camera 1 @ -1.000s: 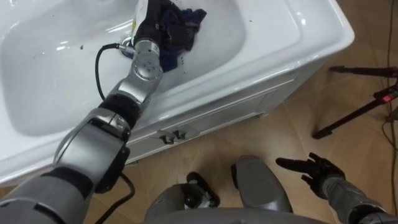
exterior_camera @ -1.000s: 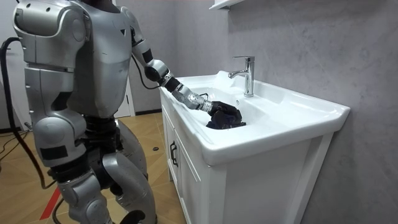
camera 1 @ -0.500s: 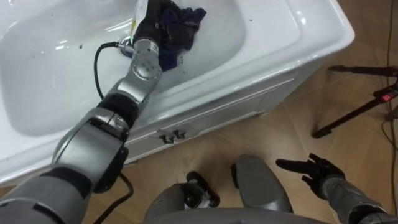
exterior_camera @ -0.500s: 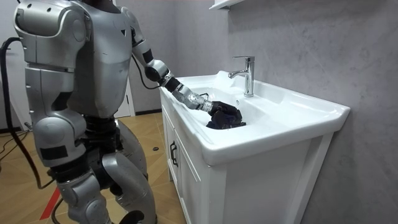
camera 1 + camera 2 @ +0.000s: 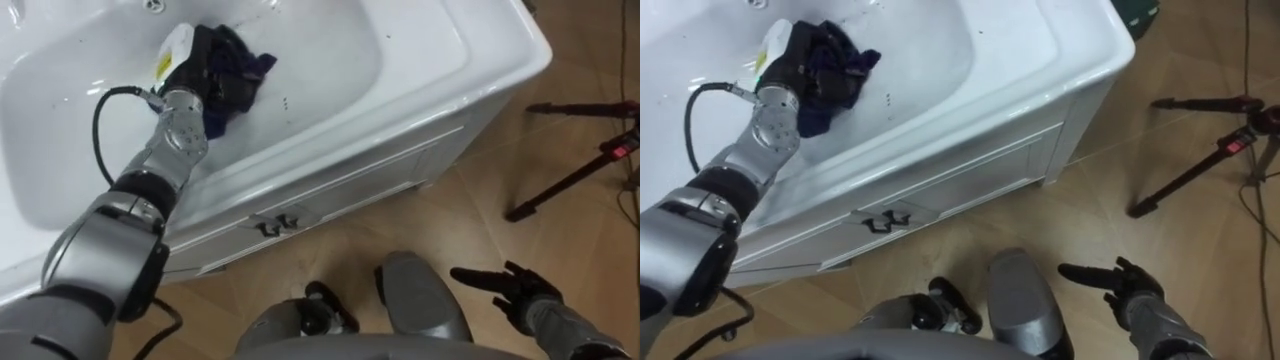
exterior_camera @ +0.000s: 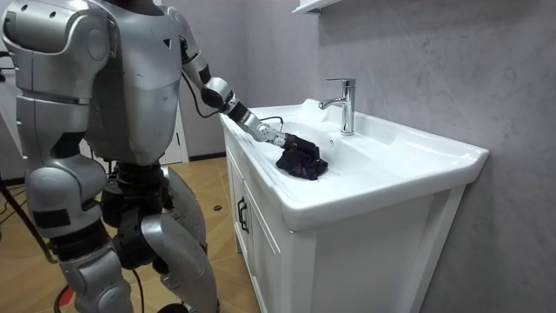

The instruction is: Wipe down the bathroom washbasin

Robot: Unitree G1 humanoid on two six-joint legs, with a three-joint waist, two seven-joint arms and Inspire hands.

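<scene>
While the robot stands a little back from the white cabinet [image 5: 350, 190], its left arm reaches out over the white basin [image 5: 330, 50] on top. The left hand [image 5: 192, 68] rests in the bowl, pressed into a dark blue, crumpled cloth [image 5: 238, 68]. The hand is black and sinks into the dark folds, so I cannot tell if it is open or closed.

The cloth sits in a heap on the left side of the bowl, touching the white bottom. In the room view the heap [image 6: 304, 161] lies near the tall silver tap [image 6: 346, 104], which stands on the far edge of the basin.

A small dark handle [image 5: 272, 224] is on the front of the cabinet, below the basin's near rim.

The right hand [image 5: 512, 288] hangs low on the right, over the brown wooden floor [image 5: 470, 230], well apart from the basin. It is open, spread out, and holds nothing.

Thin black tripod legs [image 5: 575, 172] stand on the floor at the far right.
</scene>
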